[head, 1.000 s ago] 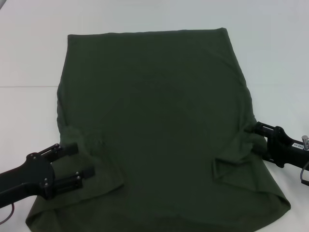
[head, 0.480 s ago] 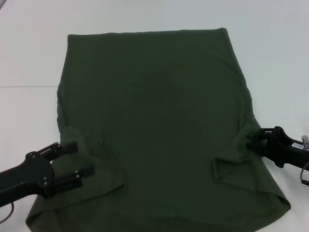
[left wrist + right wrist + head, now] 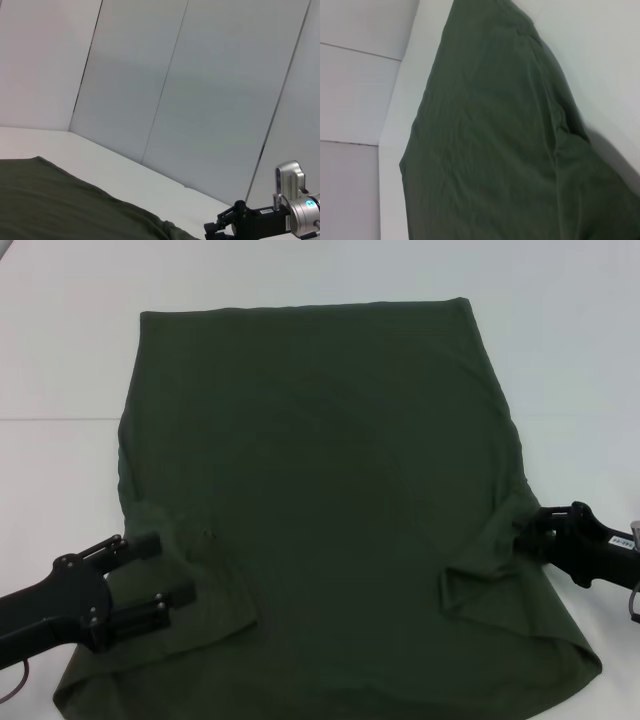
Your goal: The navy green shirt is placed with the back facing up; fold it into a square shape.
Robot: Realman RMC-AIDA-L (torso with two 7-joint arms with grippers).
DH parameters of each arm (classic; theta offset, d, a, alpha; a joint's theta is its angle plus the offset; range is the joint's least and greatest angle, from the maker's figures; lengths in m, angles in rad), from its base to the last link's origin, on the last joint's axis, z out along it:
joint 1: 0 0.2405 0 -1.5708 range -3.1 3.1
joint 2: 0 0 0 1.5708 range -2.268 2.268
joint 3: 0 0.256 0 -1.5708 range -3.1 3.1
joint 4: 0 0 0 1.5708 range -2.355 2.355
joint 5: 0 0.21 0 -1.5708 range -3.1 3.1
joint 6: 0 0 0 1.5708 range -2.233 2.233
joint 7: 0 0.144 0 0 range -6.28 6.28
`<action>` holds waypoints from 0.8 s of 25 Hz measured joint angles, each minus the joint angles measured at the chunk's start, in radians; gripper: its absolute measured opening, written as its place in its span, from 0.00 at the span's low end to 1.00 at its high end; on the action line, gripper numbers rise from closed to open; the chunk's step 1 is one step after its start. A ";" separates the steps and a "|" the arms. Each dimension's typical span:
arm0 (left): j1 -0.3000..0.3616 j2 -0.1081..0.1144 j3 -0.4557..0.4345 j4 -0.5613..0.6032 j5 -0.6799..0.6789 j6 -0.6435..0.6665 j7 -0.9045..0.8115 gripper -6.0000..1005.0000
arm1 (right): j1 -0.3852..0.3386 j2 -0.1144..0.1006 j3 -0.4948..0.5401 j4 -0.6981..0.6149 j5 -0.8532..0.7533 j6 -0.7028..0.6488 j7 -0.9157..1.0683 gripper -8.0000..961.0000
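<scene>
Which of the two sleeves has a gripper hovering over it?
The sleeve on the robot's left: the left gripper hovers over its fabric, while the right gripper is only at the shirt's outer edge by the other sleeve.

Shirt (image 3: 320, 500) lies flat on the tabletop (image 3: 60, 350), centred before me. My left claw (image 3: 160, 575) hovers over its near-left sleeve; my right claw (image 3: 528, 532) touches its right edge.

The black left gripper (image 3: 160, 580) hovers at the near left, its two long fingers parted and pointing inward. The black right gripper (image 3: 528, 533) reaches in from the near right, its fingertips drawn close together.
</scene>
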 joint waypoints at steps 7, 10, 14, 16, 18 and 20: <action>0.000 0.000 0.000 0.000 0.000 0.011 0.000 0.89 | 0.008 -0.023 -0.037 0.000 -0.004 -0.004 0.022 0.24; 0.000 0.000 0.000 0.000 0.000 0.012 0.000 0.89 | 0.010 -0.028 -0.066 0.000 -0.005 0.003 0.041 0.36; 0.000 0.000 0.000 0.000 0.000 0.011 0.001 0.89 | 0.015 -0.028 -0.070 0.000 -0.005 0.006 0.050 0.46; 0.000 0.000 0.000 0.000 0.000 0.012 0.001 0.89 | 0.017 -0.029 -0.074 -0.002 -0.005 0.006 0.060 0.48; 0.000 0.000 0.000 0.000 0.000 0.012 0.001 0.89 | 0.019 -0.031 -0.083 -0.006 -0.005 0.006 0.072 0.50; 0.000 0.000 0.000 0.000 0.000 0.012 0.002 0.89 | 0.021 -0.033 -0.107 -0.013 -0.013 0.009 0.099 0.54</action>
